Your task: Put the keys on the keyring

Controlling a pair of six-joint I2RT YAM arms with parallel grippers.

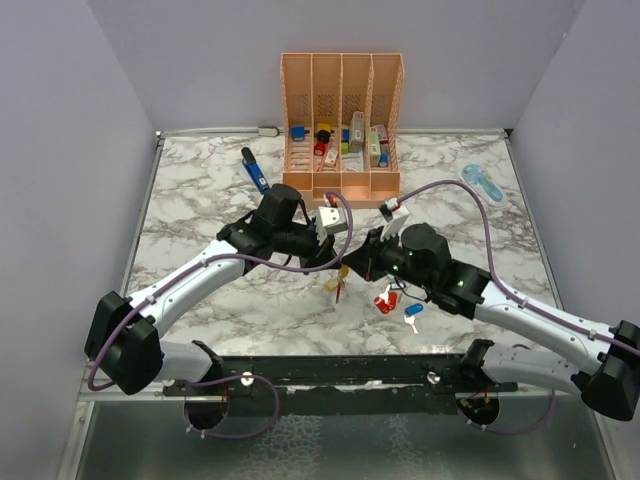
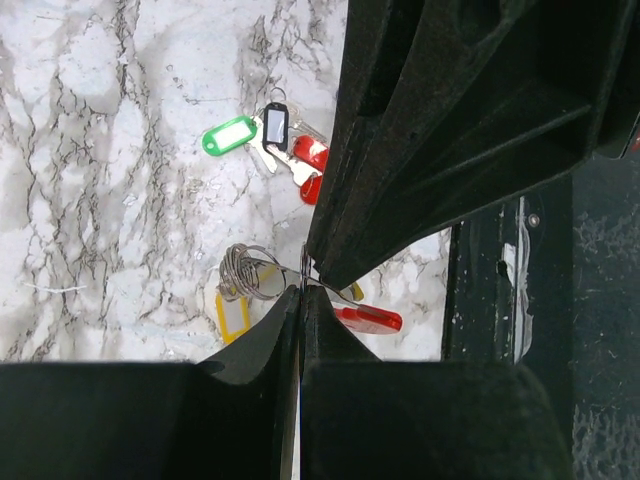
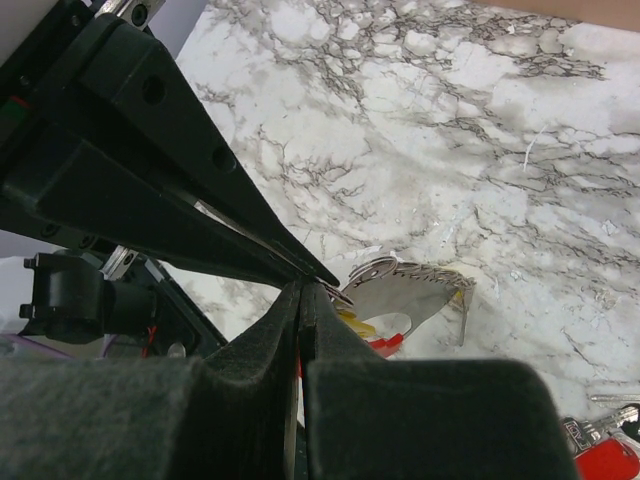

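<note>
The keyring [image 2: 245, 270] sits at mid-table, in the gap where the two arms meet, with a yellow tag [image 2: 232, 315] and a red tag [image 2: 368, 318] just beside it. The left jaws are pressed together and the right jaws likewise, both tips meeting at the ring's rim and seemingly pinching its wire there. The loose keys [image 2: 270, 145], green, black and red, lie clustered on the marble table [image 1: 200, 200] near the right arm, a blue-headed key [image 1: 413, 311] close by. An orange rack [image 1: 340, 100] stands at the far edge, flanked by a dark-blue pen-shaped tool [image 1: 255, 170] and a pale-blue gadget [image 1: 483, 183]
</note>
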